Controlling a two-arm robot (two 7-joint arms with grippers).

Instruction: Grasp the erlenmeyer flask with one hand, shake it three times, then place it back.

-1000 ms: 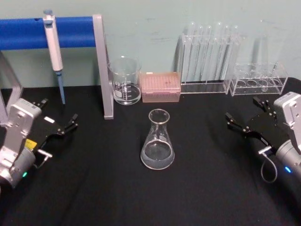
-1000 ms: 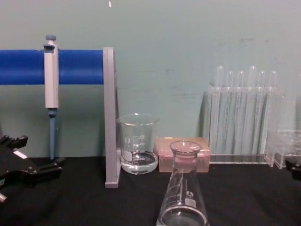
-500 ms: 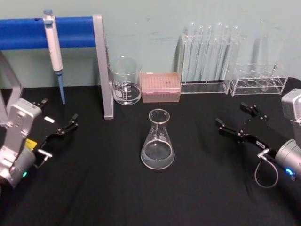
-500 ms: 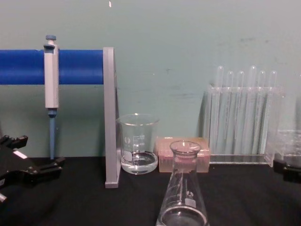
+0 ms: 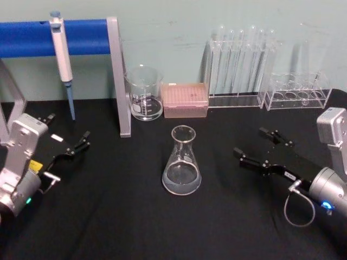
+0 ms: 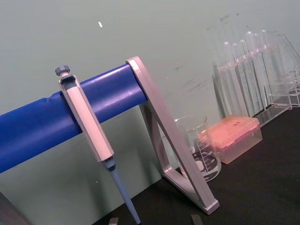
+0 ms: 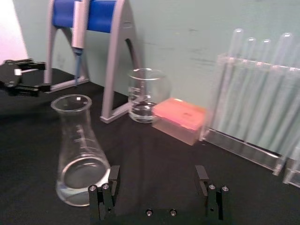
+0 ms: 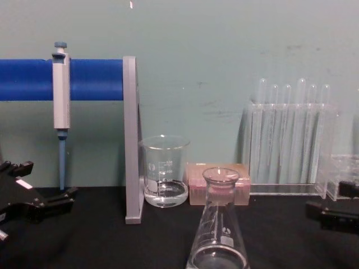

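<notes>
The erlenmeyer flask stands upright at the middle of the black table, with a little clear liquid in its base. It also shows in the chest view and the right wrist view. My right gripper is open, a short way to the flask's right and apart from it. In its own wrist view the right gripper has the flask just beyond one finger. In the chest view the right gripper enters at the right edge. My left gripper rests open at the far left.
A glass beaker and a pink tip box stand behind the flask. A rack of test tubes and a low clear rack are at the back right. A pipette hangs on the blue-barred stand at the back left.
My right gripper has moved left across the table toward the flask, staying open. The flask and the left arm have not moved.
</notes>
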